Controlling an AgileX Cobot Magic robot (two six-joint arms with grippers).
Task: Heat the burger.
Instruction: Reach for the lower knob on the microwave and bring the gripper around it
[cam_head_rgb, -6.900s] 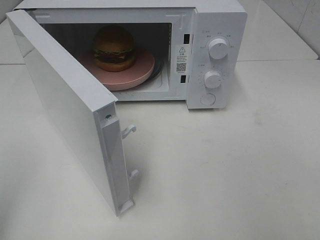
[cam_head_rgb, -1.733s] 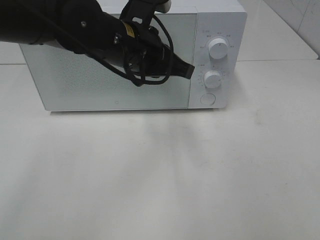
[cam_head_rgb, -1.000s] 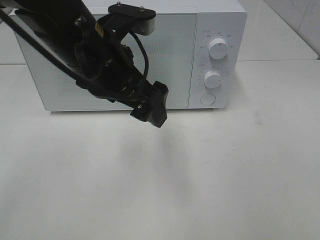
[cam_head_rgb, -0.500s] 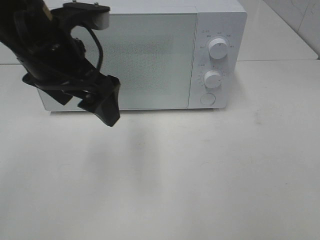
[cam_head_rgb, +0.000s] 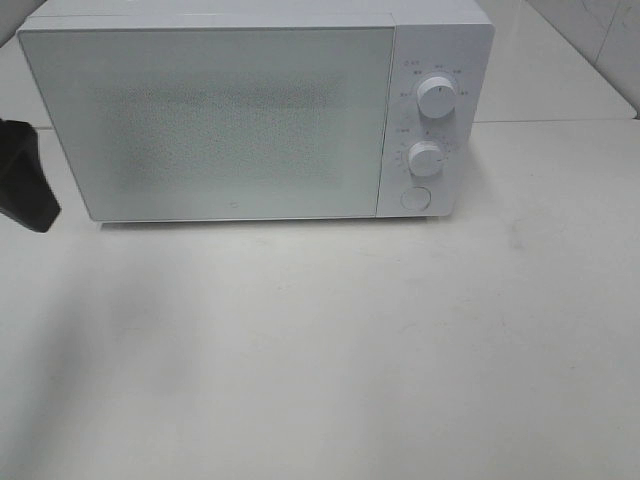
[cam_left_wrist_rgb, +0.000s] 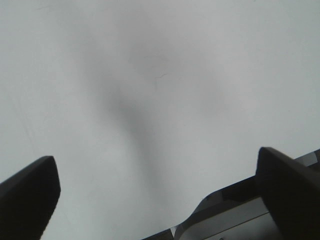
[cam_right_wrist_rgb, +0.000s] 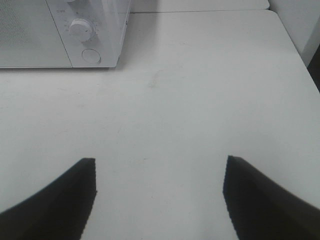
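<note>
The burger is hidden behind the shut door (cam_head_rgb: 210, 120) of the white microwave (cam_head_rgb: 440, 40). In the exterior high view only one dark fingertip (cam_head_rgb: 25, 178) of my left gripper shows, at the left edge beside the microwave's lower left corner. In the left wrist view my left gripper (cam_left_wrist_rgb: 160, 192) is open over bare white table, with nothing between its fingers. My right gripper (cam_right_wrist_rgb: 160, 197) is open and empty above the table, well in front of and to the right of the microwave (cam_right_wrist_rgb: 100, 25). It does not show in the exterior high view.
The microwave's panel has an upper knob (cam_head_rgb: 436, 96), a lower knob (cam_head_rgb: 425, 158) and a round button (cam_head_rgb: 415, 198). White table (cam_head_rgb: 350, 350) stretches in front. A grey-white edge (cam_left_wrist_rgb: 235, 212) shows by the left gripper's finger; I cannot tell what it is.
The door, open earlier with the burger on a pink plate inside, is shut. Over the last second my left arm has drawn back leftwards from the door, almost out of the exterior view.
</note>
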